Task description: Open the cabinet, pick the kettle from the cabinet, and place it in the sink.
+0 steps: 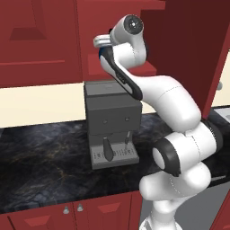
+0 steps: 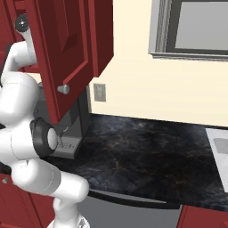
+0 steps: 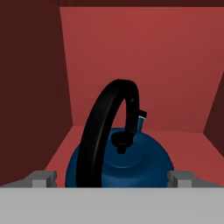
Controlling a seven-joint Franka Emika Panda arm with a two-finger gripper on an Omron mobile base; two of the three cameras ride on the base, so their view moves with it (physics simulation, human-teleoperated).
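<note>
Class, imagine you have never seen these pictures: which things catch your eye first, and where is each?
The white arm reaches up into the open red cabinet, whose door hangs over the dark counter. Inside sits a blue kettle with a black arched handle, between the open gripper tips. A grey coffee machine stands below.

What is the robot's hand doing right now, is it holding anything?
Gripper: open, holding nothing; its fingertips sit either side of the small round dark blue kettle.

blue kettle (image 3: 131, 164) upright inside open cabinet (image 3: 144, 65)
</note>
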